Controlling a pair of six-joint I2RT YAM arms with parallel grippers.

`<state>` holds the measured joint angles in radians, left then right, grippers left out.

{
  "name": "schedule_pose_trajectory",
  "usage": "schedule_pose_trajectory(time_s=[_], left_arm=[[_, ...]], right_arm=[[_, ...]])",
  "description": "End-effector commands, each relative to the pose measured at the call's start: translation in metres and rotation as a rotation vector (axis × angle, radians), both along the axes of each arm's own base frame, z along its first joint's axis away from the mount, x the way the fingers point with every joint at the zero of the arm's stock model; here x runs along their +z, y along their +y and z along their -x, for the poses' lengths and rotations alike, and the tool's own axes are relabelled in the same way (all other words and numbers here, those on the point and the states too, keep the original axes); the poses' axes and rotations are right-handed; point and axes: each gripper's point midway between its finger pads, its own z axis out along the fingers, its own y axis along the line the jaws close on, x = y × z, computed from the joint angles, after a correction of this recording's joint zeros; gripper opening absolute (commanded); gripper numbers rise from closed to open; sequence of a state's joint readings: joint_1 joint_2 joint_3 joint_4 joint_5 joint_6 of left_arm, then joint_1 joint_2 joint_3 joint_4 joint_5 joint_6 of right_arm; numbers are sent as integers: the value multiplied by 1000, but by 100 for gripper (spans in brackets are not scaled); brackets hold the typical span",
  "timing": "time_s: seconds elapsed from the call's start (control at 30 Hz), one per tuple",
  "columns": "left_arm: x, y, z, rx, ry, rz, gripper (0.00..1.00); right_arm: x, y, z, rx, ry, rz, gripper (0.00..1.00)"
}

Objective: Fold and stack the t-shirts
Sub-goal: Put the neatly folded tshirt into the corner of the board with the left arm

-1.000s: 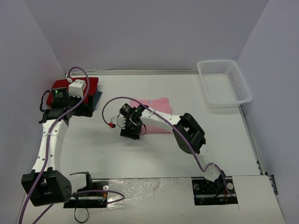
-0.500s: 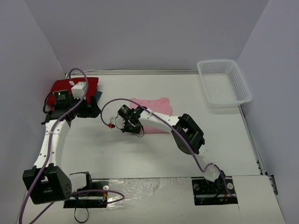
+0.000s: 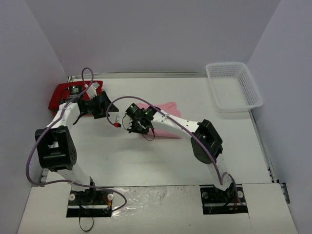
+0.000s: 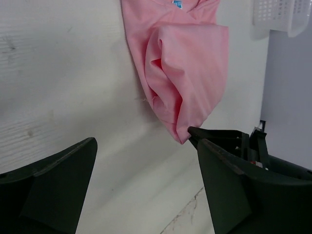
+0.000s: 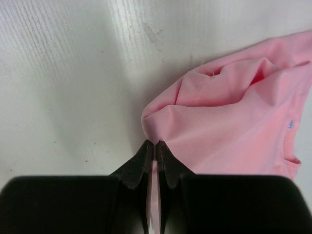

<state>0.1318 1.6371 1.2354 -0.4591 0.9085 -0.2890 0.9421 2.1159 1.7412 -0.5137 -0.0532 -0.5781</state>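
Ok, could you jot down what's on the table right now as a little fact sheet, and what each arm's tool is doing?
pink t-shirt: rumpled, mid-table, not neatly folded
red t-shirt: far left corner, partly under the left arm
basket: white mesh, far right corner
right tool: shut, pinching an edge of the pink t-shirt
left tool: open, holding nothing, facing the pink t-shirt
stacking: pink t-shirt not yet on the red t-shirt

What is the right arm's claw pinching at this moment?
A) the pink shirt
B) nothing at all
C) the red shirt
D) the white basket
A: the right gripper has its fingers shut on a bunched edge of the pink t-shirt, with pink cloth showing between them.
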Motion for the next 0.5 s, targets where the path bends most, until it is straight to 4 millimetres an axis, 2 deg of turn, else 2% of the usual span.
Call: schedule_pose_trajectory(time_s=[0.0,0.17,0.23,0.3,0.4,0.47], left_arm=[[22,-25,-9,-46,15,143,83],[5,-60,-7,-130,90,192,84],[0,-66,-8,-143,115,209,90],[-3,-88,-2,-191,131,222,92],[-10,-103,3,-217,150,251,100],[-14,-110,7,-230,166,277,96]], right_arm=[[32,-8,1,-15,-29,-27,0],[34,-6,-2,-16,-31,-27,0],[31,-5,-2,-15,-24,-25,0],[27,-4,-2,-14,-15,-18,0],[21,-6,-2,-11,-10,-2,0],[20,-7,-3,-13,-9,1,0]])
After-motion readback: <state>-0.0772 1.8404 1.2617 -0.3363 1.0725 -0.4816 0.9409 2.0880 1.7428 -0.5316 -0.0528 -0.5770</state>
